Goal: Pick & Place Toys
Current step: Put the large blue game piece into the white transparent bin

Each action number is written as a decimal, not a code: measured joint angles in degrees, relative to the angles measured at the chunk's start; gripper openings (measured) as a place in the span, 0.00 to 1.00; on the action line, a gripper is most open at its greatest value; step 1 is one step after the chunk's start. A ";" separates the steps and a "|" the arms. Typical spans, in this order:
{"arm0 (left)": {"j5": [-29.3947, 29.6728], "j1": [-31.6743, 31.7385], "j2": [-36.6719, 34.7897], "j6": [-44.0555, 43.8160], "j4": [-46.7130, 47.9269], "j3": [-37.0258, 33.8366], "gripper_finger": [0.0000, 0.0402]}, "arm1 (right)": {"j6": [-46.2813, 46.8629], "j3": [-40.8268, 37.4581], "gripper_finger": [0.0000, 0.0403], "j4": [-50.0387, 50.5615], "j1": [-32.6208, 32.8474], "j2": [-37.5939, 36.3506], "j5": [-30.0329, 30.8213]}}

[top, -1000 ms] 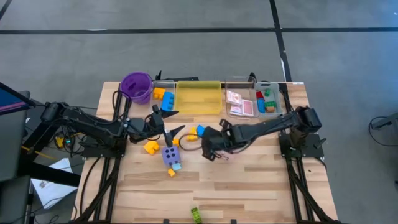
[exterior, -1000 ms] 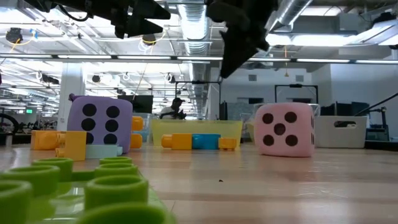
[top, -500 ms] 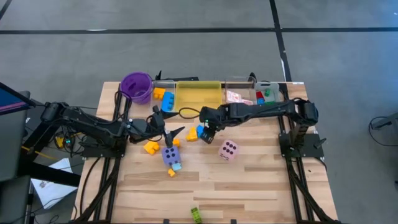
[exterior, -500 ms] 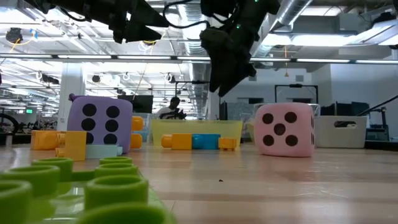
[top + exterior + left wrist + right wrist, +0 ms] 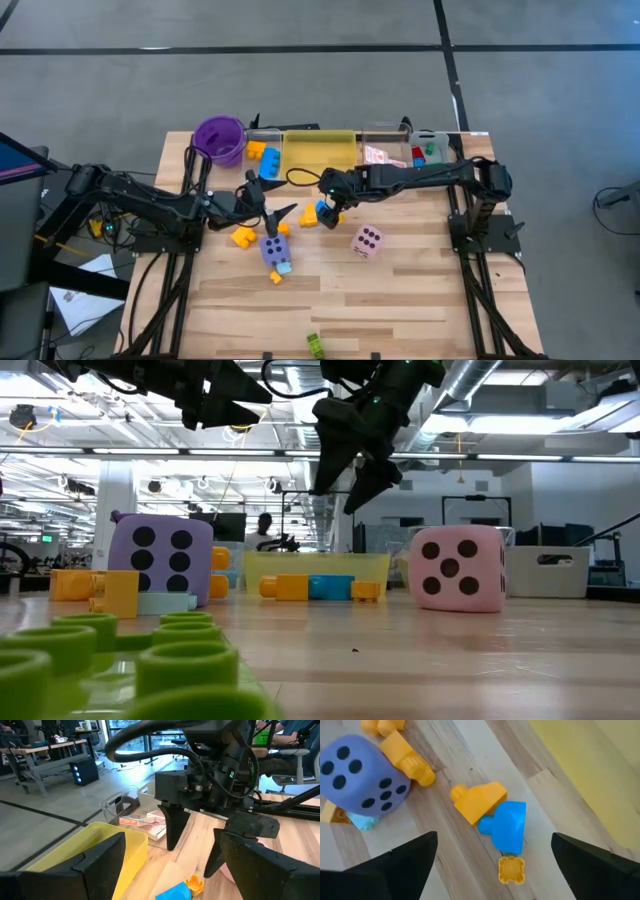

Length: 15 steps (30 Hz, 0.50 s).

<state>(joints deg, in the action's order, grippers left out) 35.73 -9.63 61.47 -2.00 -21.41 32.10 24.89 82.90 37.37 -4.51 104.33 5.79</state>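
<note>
No readable writing anywhere. Right gripper (image 5: 327,206), jaws apart and empty, hangs mid-frame over the blue block (image 5: 509,826). Left gripper (image 5: 268,206) also apart, empty.

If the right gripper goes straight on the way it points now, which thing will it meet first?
Most likely the blue block, which lies beside an orange block on the table. The right gripper hangs above them with its jaws open, pointing down. How high it hangs is hard to judge.

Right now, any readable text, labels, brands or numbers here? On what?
No readable words, brands or numerals in any view.
pink die: pips only, five on the face toward the low camera.
playing cards: print too blurred to read.
green sign in the room behind: too small to read.
</note>
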 joint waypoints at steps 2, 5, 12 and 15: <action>-0.01 0.00 0.00 0.00 0.02 0.00 0.79 | 0.02 -0.64 0.93 -0.74 -0.04 0.00 0.03; -0.01 0.00 0.00 -0.02 0.00 0.00 0.79 | 0.03 -0.74 0.93 -0.03 -0.07 0.25 0.05; 0.01 -0.04 0.00 -0.04 0.68 0.02 0.79 | -0.02 -0.37 0.95 -2.98 -0.20 7.50 -0.59; 0.06 -0.11 0.00 -0.07 1.47 0.02 0.79 | 0.16 -0.46 0.96 -4.02 -0.47 10.72 -1.49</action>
<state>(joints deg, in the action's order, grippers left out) 35.79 -9.74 61.47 -2.07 -19.94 32.12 25.05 82.44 33.35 -4.98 115.06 4.31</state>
